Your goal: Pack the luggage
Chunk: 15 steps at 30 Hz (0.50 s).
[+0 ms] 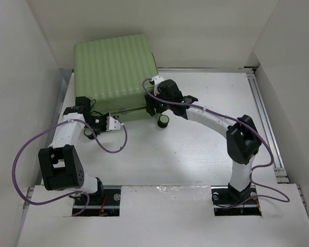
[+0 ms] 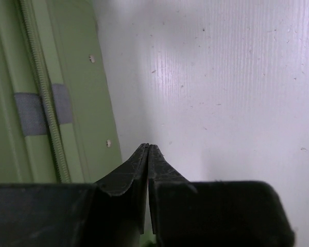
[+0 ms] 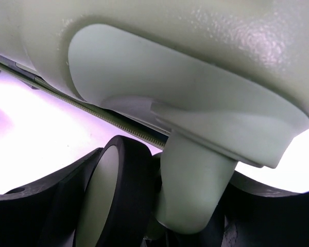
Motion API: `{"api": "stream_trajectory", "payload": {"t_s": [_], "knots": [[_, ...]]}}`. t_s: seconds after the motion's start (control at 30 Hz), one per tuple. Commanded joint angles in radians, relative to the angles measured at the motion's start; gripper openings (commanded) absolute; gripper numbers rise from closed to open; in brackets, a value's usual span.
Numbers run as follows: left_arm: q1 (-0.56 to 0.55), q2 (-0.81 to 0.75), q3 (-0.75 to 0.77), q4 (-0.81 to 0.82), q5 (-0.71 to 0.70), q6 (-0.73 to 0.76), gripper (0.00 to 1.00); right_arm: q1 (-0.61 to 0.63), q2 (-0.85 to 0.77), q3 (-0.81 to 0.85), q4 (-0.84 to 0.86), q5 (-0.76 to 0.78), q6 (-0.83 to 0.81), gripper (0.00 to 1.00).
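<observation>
The luggage [image 1: 116,72], a pale green ribbed suitcase, lies closed at the back left of the table. My left gripper [image 1: 115,123] is at its near edge, shut and empty. In the left wrist view the gripper [image 2: 148,146] hovers over the white table beside the luggage's zipped side [image 2: 46,103]. My right gripper [image 1: 153,105] is at the near right corner of the luggage. In the right wrist view the gripper [image 3: 165,170] has its jaws closed round a black-and-green wheel [image 3: 113,195] and its green stem [image 3: 195,180], under the shell [image 3: 170,62].
White walls enclose the table [image 1: 195,149] on the left, back and right. A second wheel [image 1: 87,132] shows by the left arm. Purple cables loop from both arms. A metal rail [image 1: 265,123] runs along the right side.
</observation>
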Motion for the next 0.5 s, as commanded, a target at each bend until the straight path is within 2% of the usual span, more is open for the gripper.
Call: {"api": "stream_trajectory", "payload": {"t_s": [0.0, 0.07, 0.1, 0.13, 0.2, 0.23, 0.33, 0.47], "knots": [[0.0, -0.063, 0.072, -0.123, 0.021, -0.027, 0.0, 0.043, -0.047, -0.023, 0.13, -0.089, 0.012, 0.0], [0.012, -0.091, 0.097, -0.165, 0.021, -0.071, 0.0, 0.034, -0.058, -0.032, 0.13, -0.077, 0.012, 0.0], [0.021, -0.105, 0.106, -0.165, 0.008, -0.102, 0.03, 0.024, -0.058, -0.044, 0.13, -0.077, 0.012, 0.0], [0.048, -0.138, 0.106, -0.165, -0.002, -0.177, 0.12, 0.024, -0.067, -0.045, 0.13, -0.077, 0.012, 0.0], [0.058, -0.168, 0.06, -0.095, -0.044, -0.254, 0.2, 0.024, -0.067, -0.045, 0.13, -0.068, 0.012, 0.0], [0.058, -0.189, 0.045, -0.075, -0.094, -0.284, 0.2, 0.015, -0.067, -0.045, 0.13, -0.068, 0.012, 0.0], [0.058, -0.221, 0.023, -0.053, -0.119, -0.355, 0.22, 0.015, -0.058, -0.045, 0.13, -0.068, 0.003, 0.0], [0.058, -0.29, 0.158, -0.064, -0.177, -0.528, 0.25, -0.008, -0.069, -0.055, 0.13, -0.057, 0.003, 0.0]]}}
